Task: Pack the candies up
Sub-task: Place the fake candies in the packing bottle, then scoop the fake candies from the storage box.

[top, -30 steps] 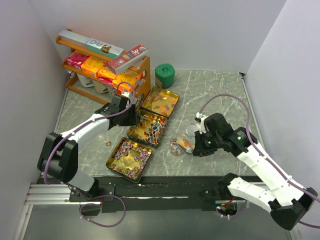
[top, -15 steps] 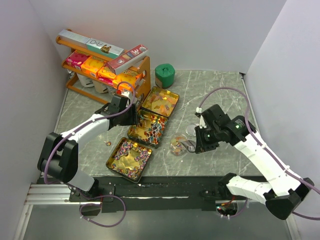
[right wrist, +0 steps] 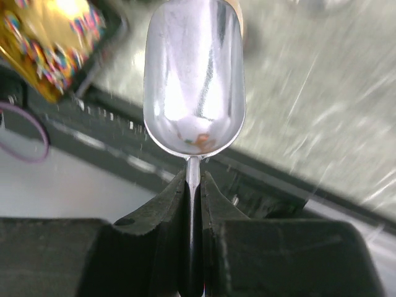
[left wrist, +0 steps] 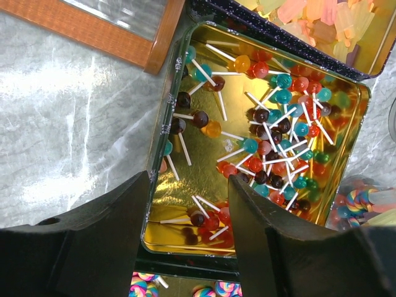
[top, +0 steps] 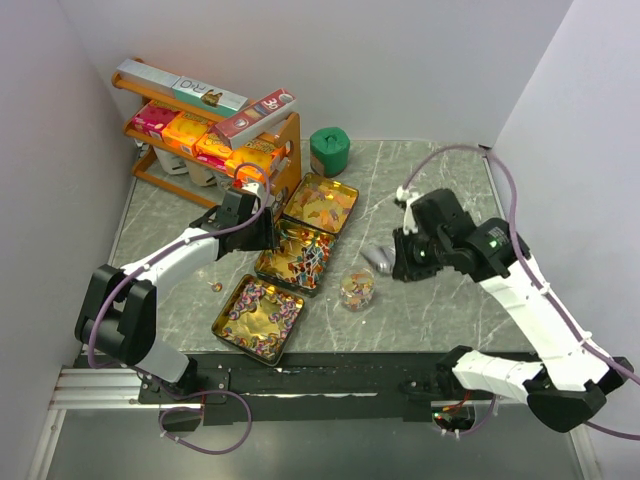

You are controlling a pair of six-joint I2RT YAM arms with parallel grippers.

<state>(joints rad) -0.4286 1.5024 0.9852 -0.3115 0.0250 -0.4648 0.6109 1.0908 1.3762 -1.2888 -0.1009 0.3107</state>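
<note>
Three gold tins hold the candies: orange-yellow ones at the back (top: 320,203), red, blue and brown lollipops in the middle tin (top: 295,258) (left wrist: 272,124), and pink-purple swirls in the near tin (top: 258,317). A small clear cup (top: 356,290) with mixed candies stands right of the tins. My left gripper (top: 266,238) (left wrist: 189,179) is open and hovers above the middle tin's left edge. My right gripper (top: 398,262) (right wrist: 193,179) is shut on the thin handle of a metal scoop (top: 377,257) (right wrist: 193,74). The scoop hangs above the table behind and right of the cup, its bowl almost empty.
An orange wooden rack (top: 285,135) with orange and pink boxes stands at the back left. A green roll (top: 328,152) sits beside it. One stray candy (top: 214,286) lies on the marble left of the tins. White walls close in both sides.
My right gripper has carried the scoop up and back from over the cup, toward the far right. The left arm has stayed still at the middle tin.
</note>
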